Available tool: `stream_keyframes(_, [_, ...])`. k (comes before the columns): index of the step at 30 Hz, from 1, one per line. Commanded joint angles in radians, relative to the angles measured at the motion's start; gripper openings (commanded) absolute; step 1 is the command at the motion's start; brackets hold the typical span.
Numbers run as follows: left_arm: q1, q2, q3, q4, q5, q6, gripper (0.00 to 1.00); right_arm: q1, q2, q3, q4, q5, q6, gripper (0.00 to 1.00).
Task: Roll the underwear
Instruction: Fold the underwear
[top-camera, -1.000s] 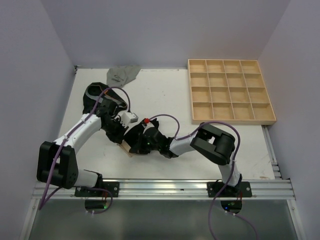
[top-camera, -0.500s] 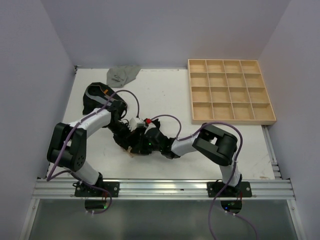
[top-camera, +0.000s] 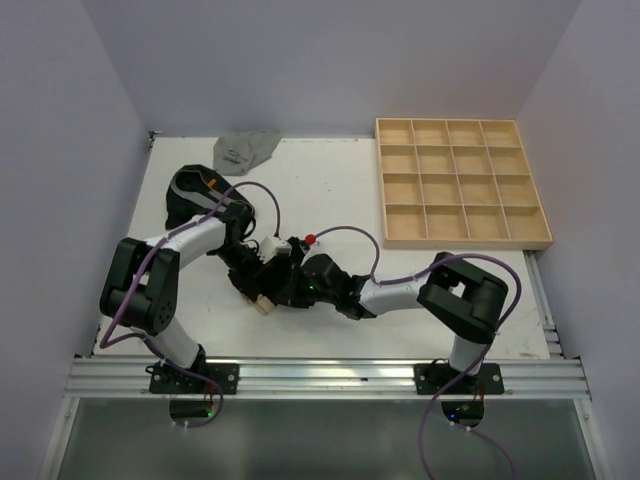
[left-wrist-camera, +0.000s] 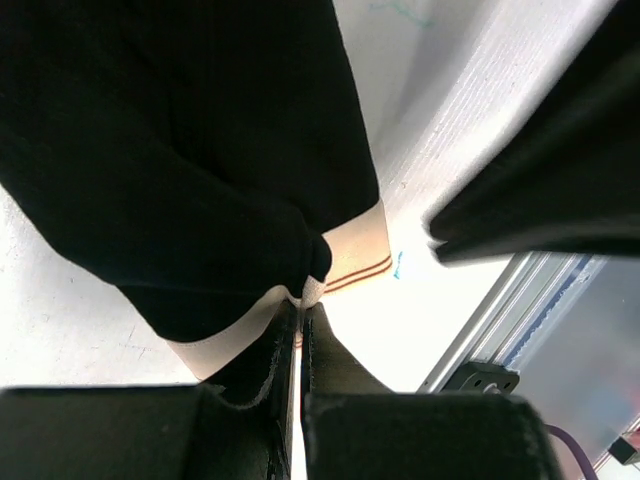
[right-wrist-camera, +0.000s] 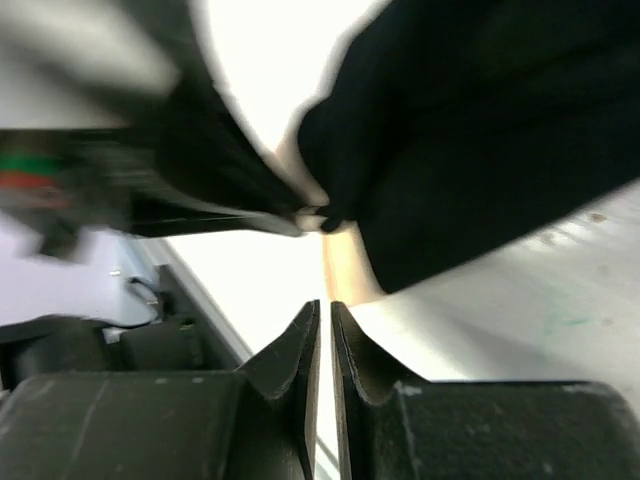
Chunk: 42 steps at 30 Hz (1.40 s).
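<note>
Black brief (left-wrist-camera: 200, 150) w/ tan band (left-wrist-camera: 355, 255) lies on the table (top-camera: 330, 190) near its front-centre, both grippers meeting at it.

L wrist view: cloth fills 10–12 o'clock off the L gripper (left-wrist-camera: 300, 308), and the band's edge runs right into the tips. L jaws are pressed together, pinching the band edge at a fold.

R wrist view: brief sits at 12–2 o'clock from the R gripper (right-wrist-camera: 323, 305), band just past the tips. Can't tell if they touch. R jaws almost together, thin slit only, nothing seen in it.

Top view, from the brief: black pile (top-camera: 188, 195) at 11 o'clock, grey brief (top-camera: 245, 150) at 12, tray (top-camera: 460, 180) at 2, only the tray well apart.
</note>
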Motion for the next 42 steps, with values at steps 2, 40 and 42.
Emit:
stream_keyframes(2, [-0.005,-0.050,0.040,-0.002,0.042,0.000,0.00,0.005,0.128,0.047,0.011,0.032,-0.006,0.11])
stream_keyframes(40, [-0.039,0.076,-0.063,0.055,-0.040,0.017,0.32,-0.111,-0.289,-0.125,-0.190,0.238,-0.016,0.37])
stream_keyframes(42, [-0.039,0.073,-0.066,0.057,-0.037,0.028,0.37,-0.169,-0.301,-0.131,-0.218,0.212,-0.022,0.37])
